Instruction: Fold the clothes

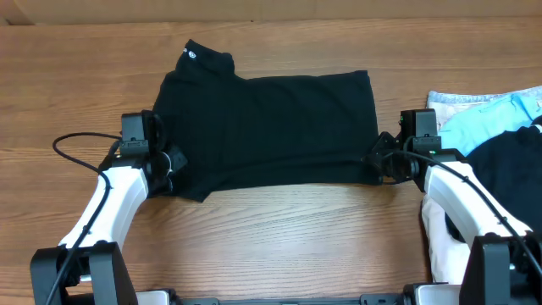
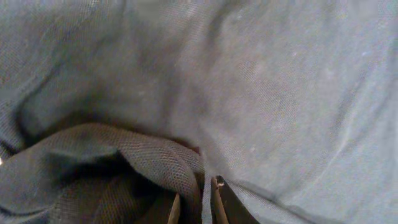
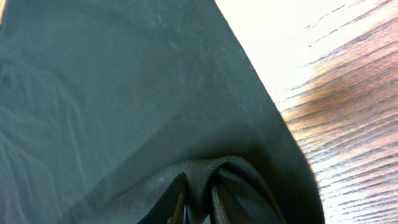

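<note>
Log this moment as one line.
shirt lying flat on table | left gripper pinching its edge | right gripper pinching its edge

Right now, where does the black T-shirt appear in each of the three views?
Overhead: the black T-shirt lies spread across the middle of the table.
Left wrist: it fills the whole picture, with a raised fold at bottom left.
Right wrist: it covers the left and middle; bare table at right.
Shared landmark: the shirt's right edge against the wood, in overhead and right wrist only.

Light wood-grain table (image 1: 279, 241), bright glare on its surface
</note>
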Robot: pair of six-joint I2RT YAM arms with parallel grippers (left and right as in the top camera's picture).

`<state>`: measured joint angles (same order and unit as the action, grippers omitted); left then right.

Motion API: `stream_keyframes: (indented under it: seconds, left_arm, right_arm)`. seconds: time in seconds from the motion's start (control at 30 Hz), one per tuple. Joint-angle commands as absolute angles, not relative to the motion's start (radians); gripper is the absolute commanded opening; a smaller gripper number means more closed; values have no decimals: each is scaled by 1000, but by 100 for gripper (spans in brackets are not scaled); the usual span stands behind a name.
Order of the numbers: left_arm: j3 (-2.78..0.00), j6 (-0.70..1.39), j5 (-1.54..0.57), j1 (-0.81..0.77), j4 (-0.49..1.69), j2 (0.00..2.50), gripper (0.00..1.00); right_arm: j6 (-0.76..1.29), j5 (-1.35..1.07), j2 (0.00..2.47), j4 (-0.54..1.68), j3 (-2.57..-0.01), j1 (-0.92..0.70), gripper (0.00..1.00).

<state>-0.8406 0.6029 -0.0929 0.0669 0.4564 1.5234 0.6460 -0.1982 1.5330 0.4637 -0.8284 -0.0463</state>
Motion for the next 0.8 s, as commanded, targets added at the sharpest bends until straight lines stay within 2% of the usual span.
stream_keyframes:
  seconds: [0.0, 0.4, 0.67, 0.77]
  left_arm:
    - [-851, 628, -105, 72, 440, 1528, 19]
    - [-851, 662, -191, 71, 369, 1529, 21]
    - [-851, 662, -170, 70, 364, 1530, 25]
    - [-851, 658, -169, 70, 366, 1530, 29]
  right_arm:
    - [635, -165, 1552, 453, -842, -44, 15]
    - [636, -157, 1555, 485, -842, -44, 13]
    - [636, -150, 1555, 485, -842, -44, 14]
    - [635, -149, 1555, 484, -842, -44, 22]
